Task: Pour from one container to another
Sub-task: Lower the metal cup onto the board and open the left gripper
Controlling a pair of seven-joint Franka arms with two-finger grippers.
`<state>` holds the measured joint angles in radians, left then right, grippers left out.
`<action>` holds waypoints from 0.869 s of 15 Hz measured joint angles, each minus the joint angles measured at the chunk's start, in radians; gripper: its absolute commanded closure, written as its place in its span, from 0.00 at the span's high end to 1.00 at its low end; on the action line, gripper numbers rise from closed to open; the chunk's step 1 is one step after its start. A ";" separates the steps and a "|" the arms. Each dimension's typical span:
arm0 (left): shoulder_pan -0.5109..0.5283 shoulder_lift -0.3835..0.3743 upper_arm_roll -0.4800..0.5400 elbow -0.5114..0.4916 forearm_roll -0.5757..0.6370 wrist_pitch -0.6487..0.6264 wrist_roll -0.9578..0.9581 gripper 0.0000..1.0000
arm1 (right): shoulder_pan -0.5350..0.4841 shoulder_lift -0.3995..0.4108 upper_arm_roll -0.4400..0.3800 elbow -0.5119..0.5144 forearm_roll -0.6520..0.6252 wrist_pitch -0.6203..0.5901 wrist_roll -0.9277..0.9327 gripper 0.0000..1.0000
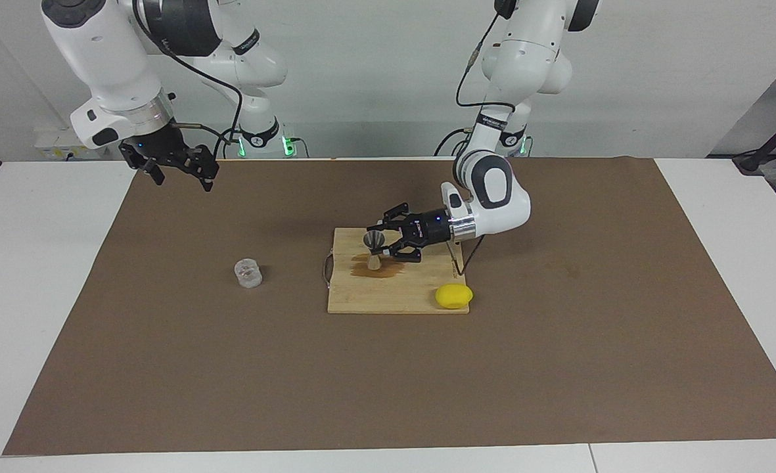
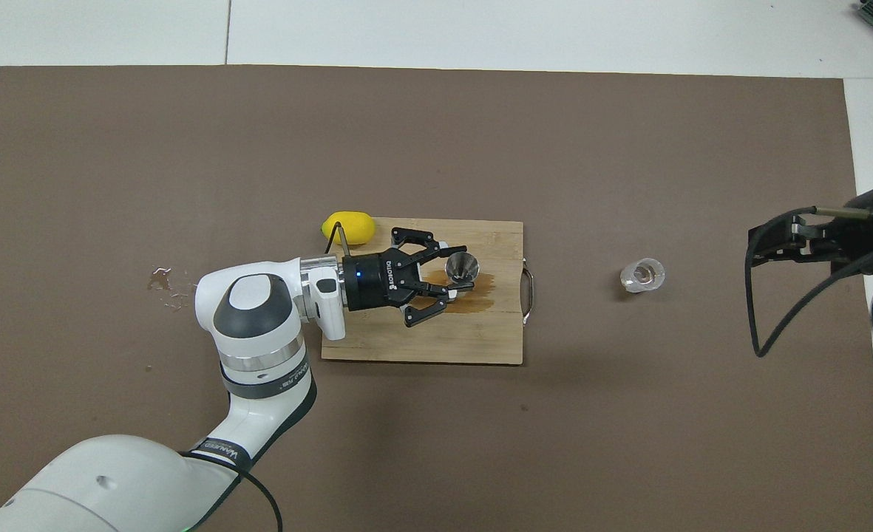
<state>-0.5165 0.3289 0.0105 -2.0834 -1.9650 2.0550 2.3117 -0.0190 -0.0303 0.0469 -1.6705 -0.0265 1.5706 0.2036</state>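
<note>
Jigger [image 1: 374,248] and glass cup [image 1: 248,273] are set out on a white table [image 1: 46,276] that is covered by a large brown mat [image 1: 558,355]. A wooden cutting board [image 1: 397,299] with a dark wet stain [image 1: 388,270] is laid near the middle of the mat. A yellow lemon [image 1: 454,296] is seen at the board's corner toward the left arm's end. The silver jigger is held upright at its narrow waist over the stain, pinched by the left claw [image 1: 382,244], which is reached in sideways. The clear ribbed glass cup is stood on the mat, well apart from the board, toward the right arm's end. The right claw [image 1: 181,172] is held spread wide in the air over the mat's right end, where the right arm is kept waiting.
</note>
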 measured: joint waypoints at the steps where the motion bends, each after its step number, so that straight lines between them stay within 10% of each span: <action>1: -0.009 0.003 0.000 0.000 -0.021 0.006 0.021 0.30 | 0.000 0.000 0.000 0.000 0.000 0.000 0.000 1.00; 10: -0.043 0.026 0.004 -0.003 -0.082 0.048 0.229 0.40 | 0.000 0.000 0.002 0.000 0.000 0.001 0.000 1.00; 12: -0.043 0.026 0.004 -0.003 -0.082 0.048 0.230 0.94 | 0.000 0.000 0.001 0.000 0.000 0.004 0.001 1.00; 13: -0.043 0.026 0.004 -0.003 -0.082 0.052 0.232 1.00 | 0.000 -0.001 0.001 0.000 0.000 0.007 0.009 0.99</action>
<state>-0.5594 0.3547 0.0146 -2.0865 -2.0467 2.1065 2.5439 -0.0191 -0.0308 0.0477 -1.6708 -0.0265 1.5772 0.2125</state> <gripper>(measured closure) 0.423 0.000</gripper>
